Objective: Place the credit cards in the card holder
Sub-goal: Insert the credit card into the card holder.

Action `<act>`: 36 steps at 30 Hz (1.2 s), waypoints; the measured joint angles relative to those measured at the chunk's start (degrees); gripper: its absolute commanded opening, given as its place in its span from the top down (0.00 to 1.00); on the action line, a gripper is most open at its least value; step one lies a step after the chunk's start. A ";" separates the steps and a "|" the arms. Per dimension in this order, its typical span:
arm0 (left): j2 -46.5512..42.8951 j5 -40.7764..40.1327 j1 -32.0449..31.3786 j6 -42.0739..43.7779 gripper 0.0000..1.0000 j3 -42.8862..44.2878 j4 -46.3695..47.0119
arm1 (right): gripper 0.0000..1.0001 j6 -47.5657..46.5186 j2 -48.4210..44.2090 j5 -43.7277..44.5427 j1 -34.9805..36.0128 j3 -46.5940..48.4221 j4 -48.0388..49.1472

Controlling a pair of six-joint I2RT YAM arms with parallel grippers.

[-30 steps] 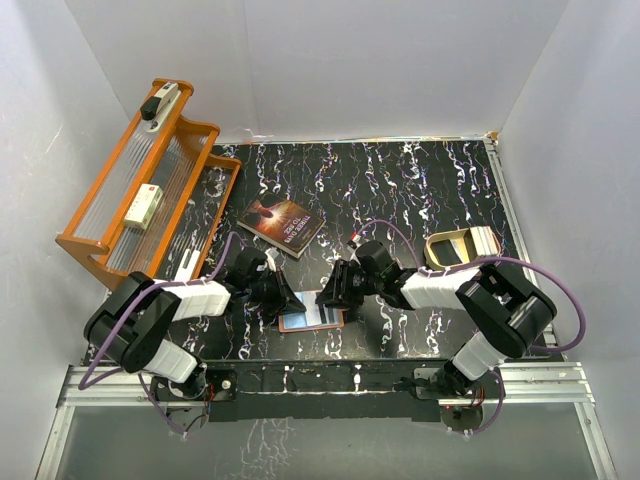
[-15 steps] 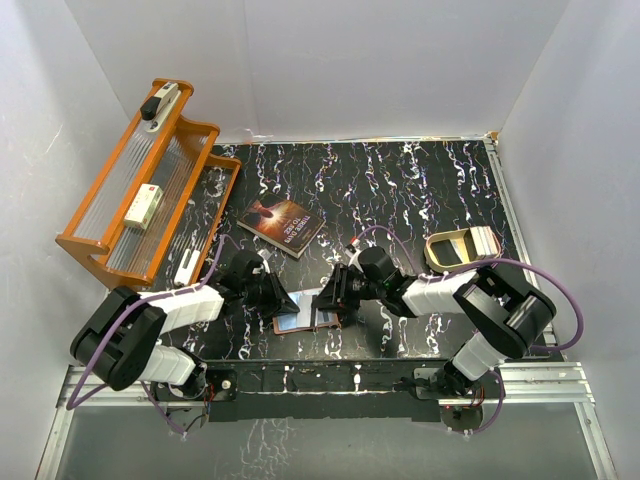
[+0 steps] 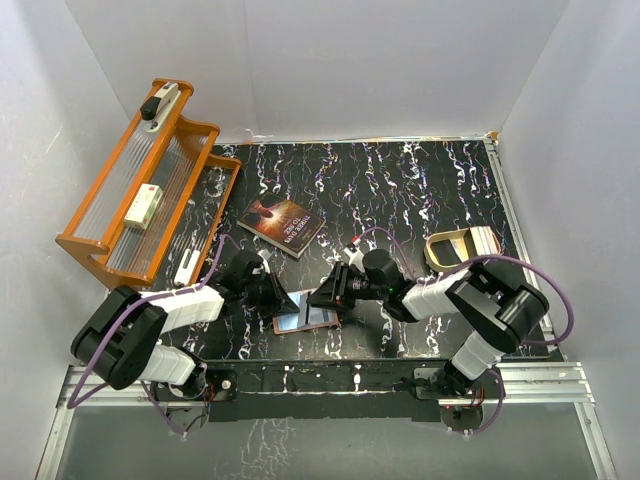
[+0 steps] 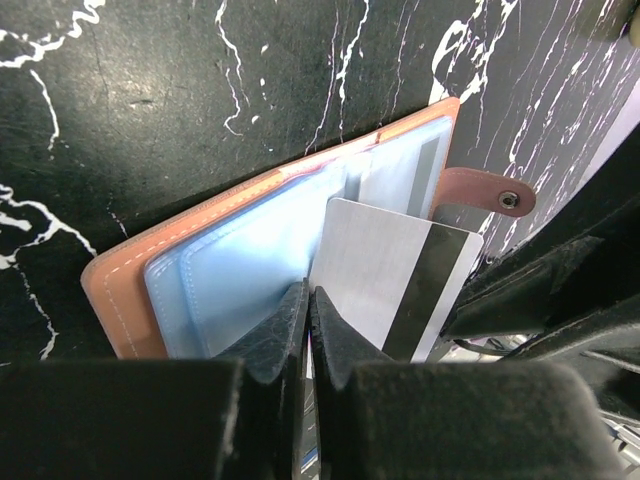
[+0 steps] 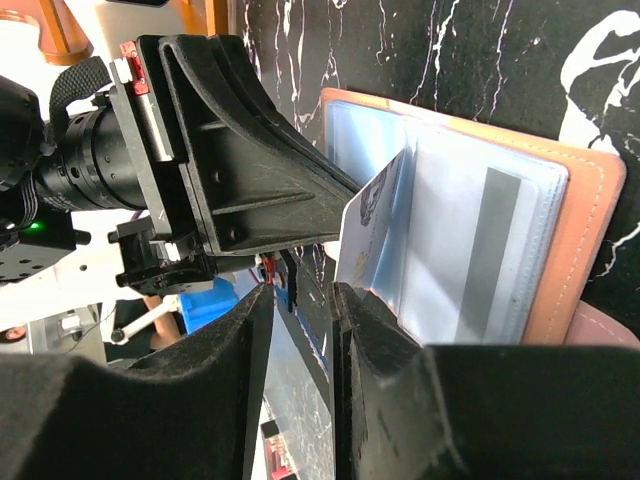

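The card holder (image 3: 300,322) lies open on the black marbled table, reddish-brown leather (image 4: 130,290) with clear bluish sleeves and a snap tab (image 4: 490,192). My left gripper (image 3: 288,298) is shut (image 4: 308,298), with a pale, black-striped credit card at its fingertips. My right gripper's jaws are apart. The pale credit card (image 4: 375,260) with a black stripe stands tilted at the holder's sleeves (image 5: 368,225), next to my right finger. My right gripper (image 3: 322,296) meets the left over the holder (image 5: 585,230).
A dark paperback book (image 3: 281,225) lies behind the holder. A beige-gold tin (image 3: 462,246) sits at the right. An orange rack (image 3: 140,205) with small items stands at the back left. White walls close in three sides.
My right gripper has moved left toward the left gripper and its jaws have narrowed. The left arm shifted a little, and the holder slid slightly left.
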 measured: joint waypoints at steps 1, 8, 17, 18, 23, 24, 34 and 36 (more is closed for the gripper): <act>0.13 0.09 0.02 -0.02 0.99 -0.02 0.20 | 0.74 0.63 0.48 -0.13 0.00 -0.31 1.40; 0.76 0.61 0.02 -0.20 0.99 -0.07 1.22 | 0.75 4.46 3.76 -0.74 0.00 -1.42 6.82; 0.85 0.63 0.00 -0.22 0.98 -0.15 1.49 | 0.81 3.13 4.17 -0.02 0.00 -1.01 3.06; 0.85 0.66 0.00 -0.24 0.98 -0.20 1.55 | 0.80 2.43 4.17 0.22 0.00 -0.83 1.79; 0.85 0.68 0.00 -0.22 0.98 -0.31 1.79 | 0.80 -2.23 2.21 2.86 0.00 1.66 -8.31; 0.85 0.68 0.00 -0.24 0.98 -0.33 1.84 | 0.84 -3.17 1.51 3.30 0.02 2.10 -9.81; 0.22 0.66 0.00 -0.35 0.86 -0.33 1.11 | 1.00 -8.22 -0.15 4.94 0.07 3.21 -14.47; -1.27 0.15 0.00 0.15 0.83 -0.20 -0.85 | 1.00 -9.11 -0.15 4.94 0.07 3.45 -14.91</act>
